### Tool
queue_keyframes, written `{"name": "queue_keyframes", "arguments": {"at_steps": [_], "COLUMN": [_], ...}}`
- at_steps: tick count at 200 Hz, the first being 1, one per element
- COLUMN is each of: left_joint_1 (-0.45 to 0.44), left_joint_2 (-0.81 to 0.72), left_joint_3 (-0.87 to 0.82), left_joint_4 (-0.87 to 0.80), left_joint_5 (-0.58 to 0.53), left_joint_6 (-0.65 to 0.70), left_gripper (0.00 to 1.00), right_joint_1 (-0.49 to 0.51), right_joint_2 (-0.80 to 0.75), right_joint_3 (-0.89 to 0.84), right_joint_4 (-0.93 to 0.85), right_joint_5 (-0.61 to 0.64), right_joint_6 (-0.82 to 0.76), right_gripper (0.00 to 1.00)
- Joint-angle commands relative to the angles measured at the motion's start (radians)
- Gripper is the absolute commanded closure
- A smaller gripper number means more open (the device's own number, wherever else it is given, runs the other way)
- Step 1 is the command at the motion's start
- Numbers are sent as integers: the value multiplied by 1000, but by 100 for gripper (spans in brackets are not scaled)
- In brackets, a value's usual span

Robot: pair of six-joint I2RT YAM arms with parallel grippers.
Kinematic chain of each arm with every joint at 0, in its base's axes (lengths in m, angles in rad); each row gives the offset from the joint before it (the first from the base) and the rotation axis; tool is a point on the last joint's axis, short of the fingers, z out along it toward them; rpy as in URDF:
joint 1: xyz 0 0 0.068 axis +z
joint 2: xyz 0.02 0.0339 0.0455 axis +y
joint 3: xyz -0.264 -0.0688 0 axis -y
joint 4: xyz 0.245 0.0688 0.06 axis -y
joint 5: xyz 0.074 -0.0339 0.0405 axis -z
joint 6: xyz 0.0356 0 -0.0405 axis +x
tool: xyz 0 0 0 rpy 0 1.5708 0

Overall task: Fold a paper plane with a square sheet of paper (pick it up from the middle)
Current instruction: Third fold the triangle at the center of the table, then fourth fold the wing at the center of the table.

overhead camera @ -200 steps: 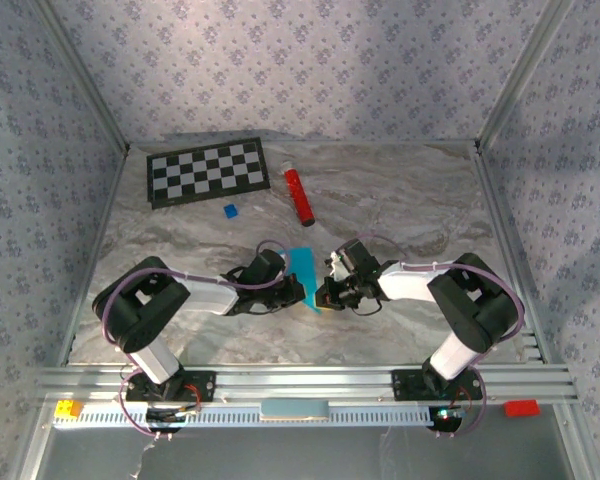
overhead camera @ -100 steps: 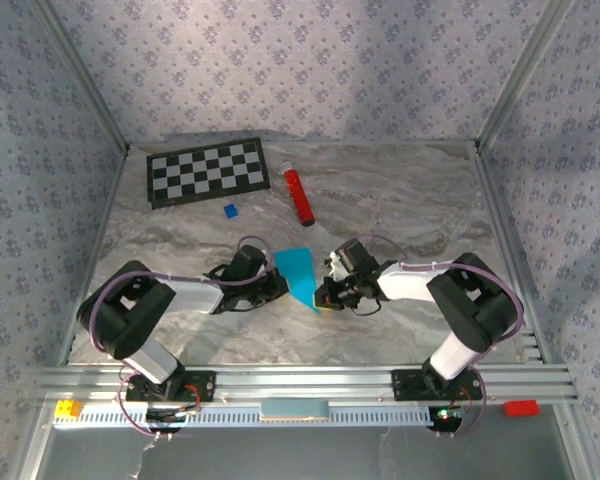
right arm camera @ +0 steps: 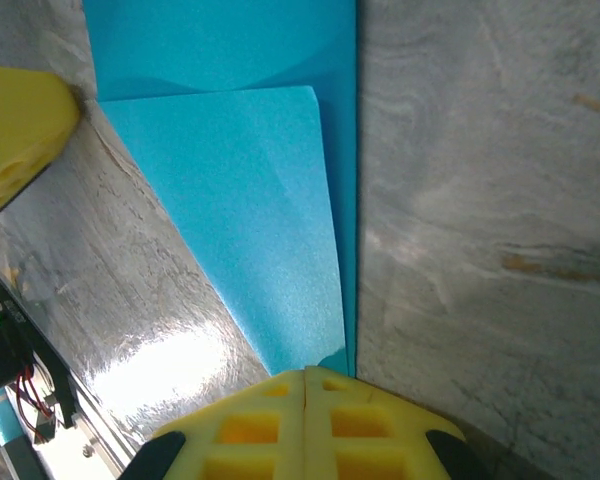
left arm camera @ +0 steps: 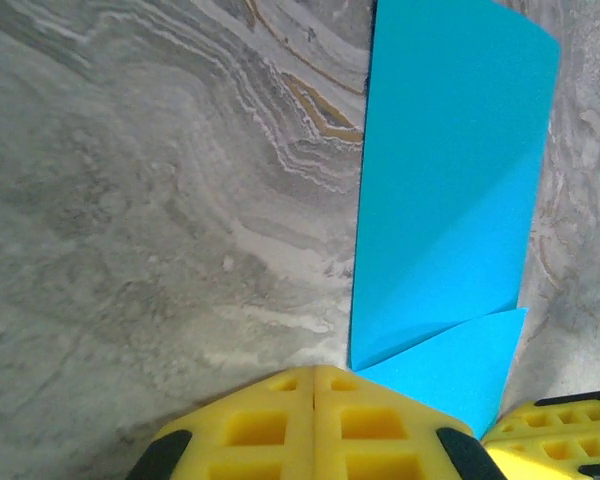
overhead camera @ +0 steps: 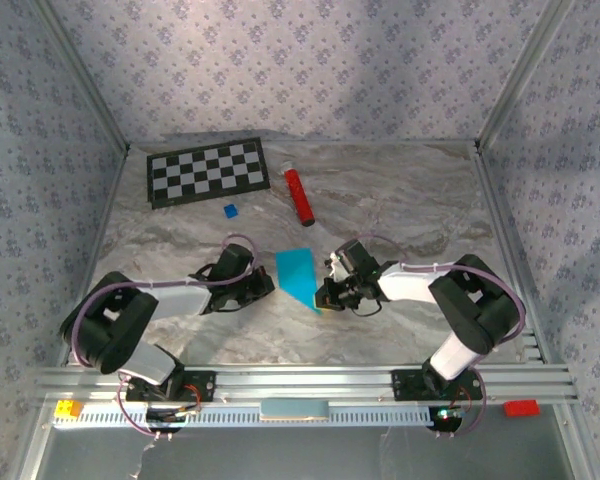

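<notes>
The thin cyan-blue paper sheet, folded narrow with a slanted flap, lies flat on the grey marbled tabletop between the arms. It looks feather-light, limp and easily creased, so it is best pinched on a doubled edge near the middle. The left gripper is clenched empty at its edge. The right gripper is also closed, its tip at the paper's point; I cannot tell whether it pins the paper.

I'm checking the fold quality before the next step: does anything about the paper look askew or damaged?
No tear shows. The thin cyan-blue folded paper sheet lies slanted on the marble-patterned table, and its near corner flap is folded over at an angle, not flush with the long edge.
</notes>
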State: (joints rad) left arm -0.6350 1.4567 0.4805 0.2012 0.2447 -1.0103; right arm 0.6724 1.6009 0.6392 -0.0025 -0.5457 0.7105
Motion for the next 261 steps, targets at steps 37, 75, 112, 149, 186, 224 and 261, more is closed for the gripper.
{"name": "queue_keyframes", "arguments": {"at_steps": [37,75,112,149,186,224,261], "left_joint_1": [-35,-43,-42,-41,-30,-17,-7], "left_joint_2": [-125,-117,-94,-65,-33,-21,-19], "left_joint_3": [66,67,84,111,141,152,136], "left_joint_4": [-137,-104,-97,-86,-92,-116,-108], "left_joint_5": [-34,-27,-25,-2,24,33,36], "left_joint_6": [40,19,9,7,8,16,6], "left_gripper": [97,91,82,75,71,70,70], "right_joint_1": [-18,-121,-134,-114,-95,-86,-80], "right_joint_2": [-193,-233,-153,-70,12,51,73], "right_joint_3": [-33,-30,16,61,115,129,134], "right_joint_4": [-137,-132,-63,-34,-35,-25,-21], "right_joint_5": [104,124,34,14,-28,-35,-39], "right_joint_6": [-8,-40,-41,-45,-72,-74,-74], "right_gripper": [96,85,71,71,69,70,79]}}
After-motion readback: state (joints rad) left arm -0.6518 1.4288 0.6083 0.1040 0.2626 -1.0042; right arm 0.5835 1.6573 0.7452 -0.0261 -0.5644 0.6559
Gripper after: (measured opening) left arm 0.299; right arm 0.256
